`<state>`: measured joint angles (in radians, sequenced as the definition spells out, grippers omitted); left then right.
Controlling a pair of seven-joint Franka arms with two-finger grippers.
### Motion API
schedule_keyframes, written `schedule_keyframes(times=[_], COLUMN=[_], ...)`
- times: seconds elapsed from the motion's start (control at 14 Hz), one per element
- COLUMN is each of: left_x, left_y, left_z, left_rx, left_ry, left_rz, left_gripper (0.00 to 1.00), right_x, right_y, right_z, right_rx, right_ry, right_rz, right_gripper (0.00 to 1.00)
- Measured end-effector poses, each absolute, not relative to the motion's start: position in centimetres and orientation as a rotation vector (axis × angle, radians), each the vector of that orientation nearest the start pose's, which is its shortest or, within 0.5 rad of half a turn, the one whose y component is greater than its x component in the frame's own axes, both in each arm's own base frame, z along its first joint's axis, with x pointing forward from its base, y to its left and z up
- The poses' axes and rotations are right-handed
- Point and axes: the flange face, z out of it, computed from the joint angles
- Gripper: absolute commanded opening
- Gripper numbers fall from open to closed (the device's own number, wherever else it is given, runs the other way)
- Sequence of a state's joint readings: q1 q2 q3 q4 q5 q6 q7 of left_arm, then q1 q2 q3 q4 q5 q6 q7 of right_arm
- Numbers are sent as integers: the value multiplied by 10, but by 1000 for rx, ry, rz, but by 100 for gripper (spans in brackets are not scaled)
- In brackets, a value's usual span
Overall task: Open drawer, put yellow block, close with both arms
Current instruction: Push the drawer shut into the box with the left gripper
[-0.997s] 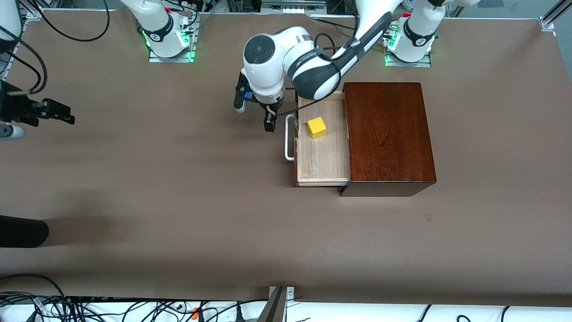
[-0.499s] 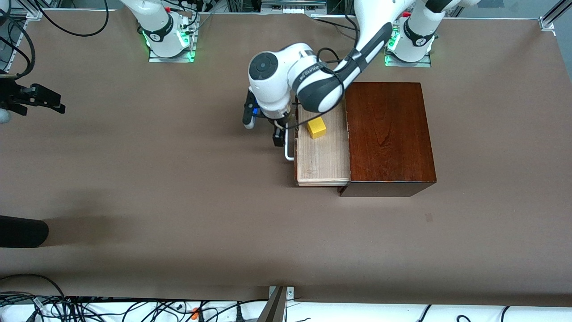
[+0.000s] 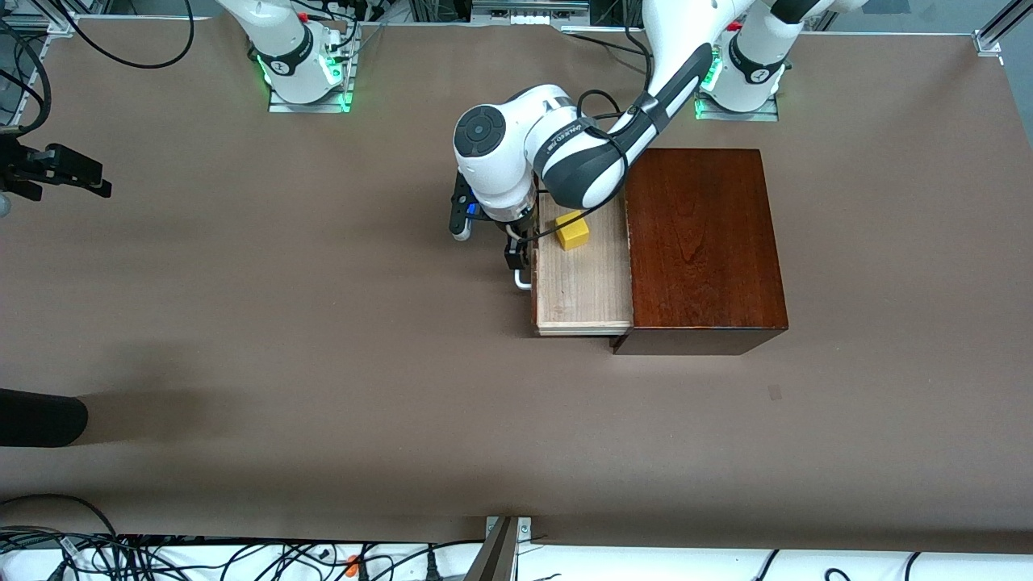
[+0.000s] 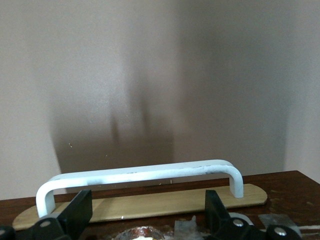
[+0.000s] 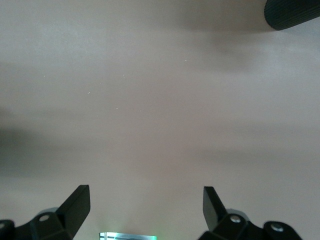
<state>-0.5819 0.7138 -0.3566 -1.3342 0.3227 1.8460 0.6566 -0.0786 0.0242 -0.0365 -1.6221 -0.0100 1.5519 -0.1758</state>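
Note:
The drawer [image 3: 585, 282] stands pulled out of the dark-brown wooden box [image 3: 702, 242], toward the right arm's end of the table. The yellow block [image 3: 571, 232] lies in its pale tray, at the end farther from the front camera. My left gripper [image 3: 516, 257] hangs open right at the drawer's front, by the white handle [image 3: 523, 281]. In the left wrist view the handle [image 4: 140, 175] runs just ahead of the open left gripper [image 4: 147, 212], with nothing held. My right gripper [image 3: 77, 173] waits open over bare table at the right arm's end, also open in its wrist view [image 5: 145, 205].
A black rounded object [image 3: 40, 420] lies at the table's edge toward the right arm's end, nearer the front camera, and shows in a corner of the right wrist view [image 5: 292, 12]. Cables run along the table's edge nearest the front camera [image 3: 242, 557]. Brown tabletop [image 3: 323, 339] surrounds the box.
The left gripper has moved across to the drawer's front and handle, lower in the front view. The right gripper has drifted outward toward the table's edge. Drawer and block have not moved.

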Motion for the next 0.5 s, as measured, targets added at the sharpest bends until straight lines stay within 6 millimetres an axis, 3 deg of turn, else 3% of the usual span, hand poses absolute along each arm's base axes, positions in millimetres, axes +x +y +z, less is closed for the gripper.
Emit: schedule_keyframes(times=[0.5], left_x=[486], left_y=[-522], left_z=[321], left_rx=[-2083], left_ry=[2198], left_rz=[290], left_gripper=[100], right_x=[563], right_y=[-67], right_z=[587], right_rx=[-3137], right_ry=[-89], right_rz=[46], right_gripper=[100])
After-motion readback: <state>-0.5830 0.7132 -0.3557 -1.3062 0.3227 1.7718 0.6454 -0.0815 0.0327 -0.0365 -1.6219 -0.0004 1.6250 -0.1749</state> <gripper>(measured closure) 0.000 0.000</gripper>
